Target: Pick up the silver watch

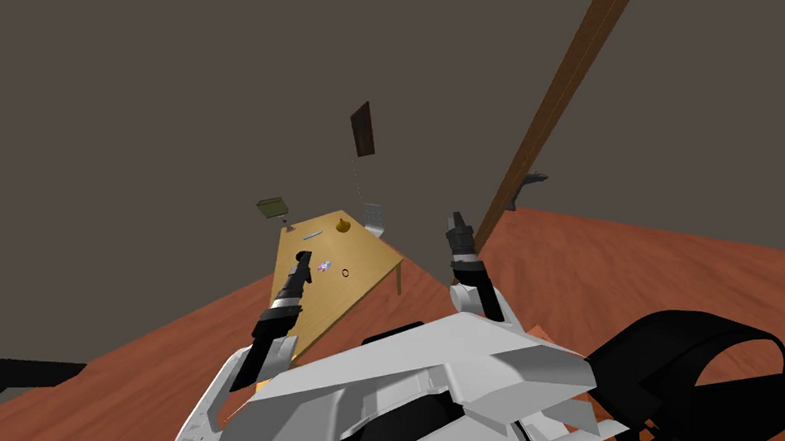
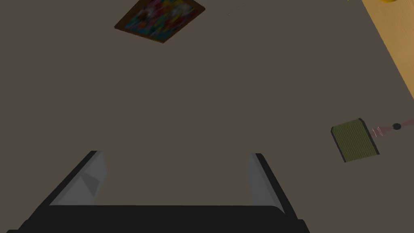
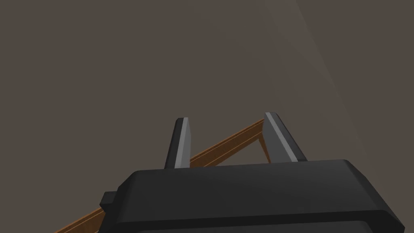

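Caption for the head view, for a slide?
Left gripper near the light wooden table; right gripper raised off to its side.

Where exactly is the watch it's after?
Look at the light wooden table by the grey wall. Beside a small multicoloured object, toward the table's right edge, lies the watch: a tiny dark ring, the only hoop shape there.

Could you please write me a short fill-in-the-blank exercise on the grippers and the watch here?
1. The left gripper has its fingers ____, with nothing between them.
2. The right gripper stands close to a slanted ____ beam.
3. The small ring-shaped watch lies on the tan table, held by ____ gripper.
Missing words: open; brown; neither.
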Robot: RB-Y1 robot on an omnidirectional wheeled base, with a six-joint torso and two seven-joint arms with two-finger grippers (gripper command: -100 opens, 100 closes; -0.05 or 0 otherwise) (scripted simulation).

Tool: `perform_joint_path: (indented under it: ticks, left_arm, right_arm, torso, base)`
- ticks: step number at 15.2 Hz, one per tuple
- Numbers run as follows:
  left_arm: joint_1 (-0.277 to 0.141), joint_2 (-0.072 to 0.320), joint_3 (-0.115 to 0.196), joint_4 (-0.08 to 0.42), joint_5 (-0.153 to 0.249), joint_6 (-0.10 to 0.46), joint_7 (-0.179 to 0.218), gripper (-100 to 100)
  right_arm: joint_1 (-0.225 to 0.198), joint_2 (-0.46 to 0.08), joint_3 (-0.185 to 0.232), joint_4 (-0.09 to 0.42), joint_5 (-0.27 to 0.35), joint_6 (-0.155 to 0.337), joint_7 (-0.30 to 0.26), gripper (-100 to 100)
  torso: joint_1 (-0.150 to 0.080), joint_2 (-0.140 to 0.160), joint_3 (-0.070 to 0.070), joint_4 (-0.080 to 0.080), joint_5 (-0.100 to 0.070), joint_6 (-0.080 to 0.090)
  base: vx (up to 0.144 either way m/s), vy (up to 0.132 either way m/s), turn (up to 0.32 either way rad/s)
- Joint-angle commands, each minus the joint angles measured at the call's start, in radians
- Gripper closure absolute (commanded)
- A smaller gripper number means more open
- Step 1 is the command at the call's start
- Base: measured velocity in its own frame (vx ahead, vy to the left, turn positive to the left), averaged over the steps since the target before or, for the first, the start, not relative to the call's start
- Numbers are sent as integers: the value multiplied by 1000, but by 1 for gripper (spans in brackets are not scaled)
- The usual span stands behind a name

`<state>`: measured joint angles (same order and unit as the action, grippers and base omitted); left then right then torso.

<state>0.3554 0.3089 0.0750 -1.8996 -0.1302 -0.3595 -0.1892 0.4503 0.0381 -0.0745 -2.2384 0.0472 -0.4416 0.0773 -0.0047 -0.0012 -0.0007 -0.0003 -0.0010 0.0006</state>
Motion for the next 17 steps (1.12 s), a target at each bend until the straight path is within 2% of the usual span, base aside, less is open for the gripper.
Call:
perform_joint_path:
  ticks: [1,2,4,5,6,7,8,9,10,11,12,13,14,15,16,17]
  left_arm:
    - [-8,21,3,35,-1,29,1,-100]
    - [-22,44,2,62,-4,59,-1,-100]
    - [-22,44,2,80,-4,59,-1,-100]
    - [-37,67,-1,121,-5,89,-3,-100]
    - [-37,67,-1,126,-5,89,-3,-100]
    - [-52,91,-5,162,-6,121,-5,-100]
    - [-52,91,-5,172,-6,121,-5,-100]
    - [-67,115,-11,207,-6,150,-7,-100]
    - [-67,115,-11,219,-6,152,-7,-100]
    - [-81,140,-19,251,-4,185,-8,-100]
    - [-81,140,-19,266,-4,185,-8,-100]
    - [-96,164,-29,294,-2,215,-9,-100]
    - [-96,164,-29,313,-2,217,-9,-100]
    - [-110,188,-41,346,2,243,-10,-100]
    - [-110,188,-41,359,2,250,-10,-100]
    - [-125,211,-55,392,7,276,-10,-100]
  right_arm:
    - [0,0,0,0,0,0,0,0]
    - [0,0,0,0,0,0,0,0]
    - [0,0,0,0,0,0,0,0]
    - [0,0,0,0,0,0,0,0]
    - [0,0,0,0,0,0,0,0]
    - [0,0,0,0,0,0,0,0]
    - [0,0,0,0,0,0,0,0]
    - [0,0,0,0,0,0,0,0]
    - [0,0,0,0,0,0,0,0]
    - [0,0,0,0,0,0,0,0]
    - [0,0,0,0,0,0,0,0]
    - [0,0,0,0,0,0,0,0]
    - [0,0,0,0,0,0,0,0]
    - [0,0,0,0,0,0,0,0]
    - [0,0,0,0,0,0,0,0]
    - [0,0,0,0,0,0,0,0]
  torso:
    - [0,0,0,0,0,0]
    - [0,0,0,0,0,0]
    - [0,-1,0,0,0,0]
    - [1,0,0,0,0,-1]
    - [1,0,0,0,0,0]
    - [1,0,0,0,0,0]
    - [0,0,0,0,0,0]
    - [0,0,0,0,0,0]
    - [0,-1,0,0,0,0]
    - [0,-1,-1,0,0,0]
    - [0,-1,-1,0,0,0]
    - [0,-1,-1,0,0,0]
    - [0,-1,-1,0,0,0]
    - [0,-1,-1,0,0,0]
    - [0,-1,-1,0,0,0]
    - [0,-2,-1,0,0,0]
  base:
    - [24,-68,-137]
    - [33,-71,-138]
    - [27,-56,-76]
    - [19,-49,-121]
    - [21,-48,-132]
    - [23,-60,-147]
    - [23,-63,-131]
    - [39,-69,-145]
    - [46,-60,-121]
    - [42,-62,-171]
    - [33,-60,-133]
    - [34,-65,-154]
    - [36,-58,-115]
    - [48,-62,-134]
    - [50,-54,-109]
    - [47,-57,-144]
